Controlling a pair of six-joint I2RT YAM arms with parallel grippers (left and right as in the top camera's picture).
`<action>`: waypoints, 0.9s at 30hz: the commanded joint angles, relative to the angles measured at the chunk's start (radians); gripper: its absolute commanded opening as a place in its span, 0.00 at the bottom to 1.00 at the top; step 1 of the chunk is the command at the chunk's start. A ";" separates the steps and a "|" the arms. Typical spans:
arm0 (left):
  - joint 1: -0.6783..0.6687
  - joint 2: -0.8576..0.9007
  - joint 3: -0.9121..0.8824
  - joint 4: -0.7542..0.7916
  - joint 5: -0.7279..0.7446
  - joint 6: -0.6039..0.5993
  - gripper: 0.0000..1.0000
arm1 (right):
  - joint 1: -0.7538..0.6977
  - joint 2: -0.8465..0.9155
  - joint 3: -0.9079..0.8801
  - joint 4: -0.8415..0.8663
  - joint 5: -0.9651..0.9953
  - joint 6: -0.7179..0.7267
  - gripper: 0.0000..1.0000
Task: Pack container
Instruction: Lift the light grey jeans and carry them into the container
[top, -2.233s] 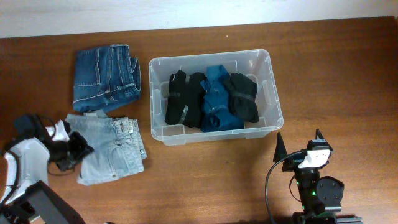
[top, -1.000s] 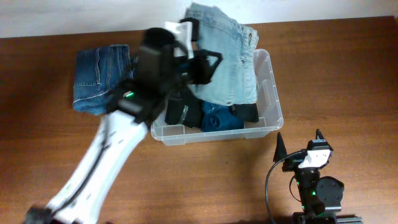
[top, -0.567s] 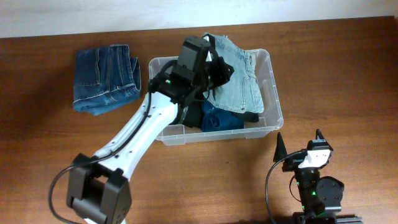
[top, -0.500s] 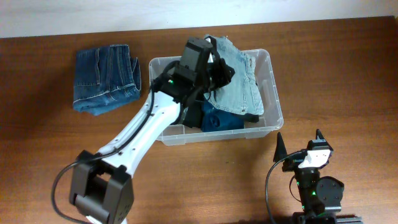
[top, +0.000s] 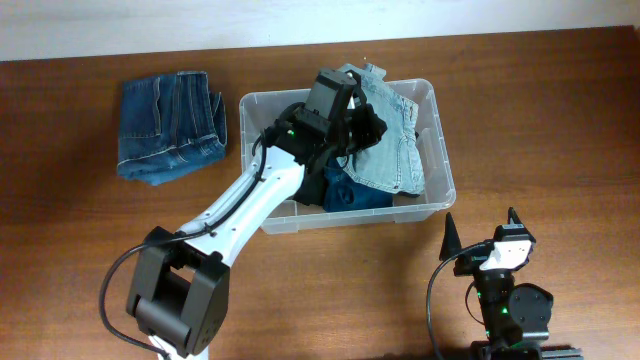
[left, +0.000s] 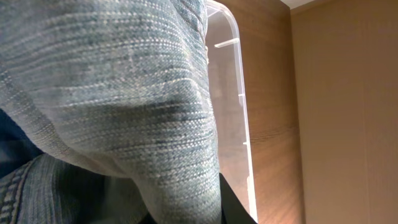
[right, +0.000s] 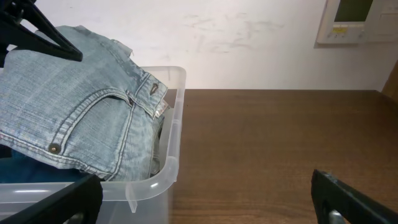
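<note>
Left gripper (top: 357, 120) hangs over the large clear plastic container (top: 345, 222), fingers clamped on light-blue denim jeans (top: 395, 160). They are held low, I judge, so they can settle flat on the teal clothing (top: 345, 196) already inside. Container sits mid-table toward the far edge: rounded corners, see-through walls, jeans riding above its far rim. Right gripper (top: 480, 230) is parked by the near edge, fingers apart, holding nothing.

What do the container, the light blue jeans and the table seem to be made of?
The container: clear glossy plastic; contents show through its walls. The light blue jeans: faded denim, going by the twill weave, seams and rivet. The table: wood or wood-look laminate, brown with grain; unclear which.
</note>
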 joint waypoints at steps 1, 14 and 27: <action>-0.015 0.019 0.019 -0.013 0.053 -0.017 0.20 | -0.006 -0.008 -0.005 -0.005 0.002 -0.003 0.98; -0.007 0.019 0.019 -0.248 -0.069 0.296 0.95 | -0.006 -0.008 -0.005 -0.005 0.002 -0.004 0.98; 0.023 -0.017 0.305 -0.597 -0.303 0.502 0.92 | -0.006 -0.008 -0.005 -0.005 0.002 -0.004 0.98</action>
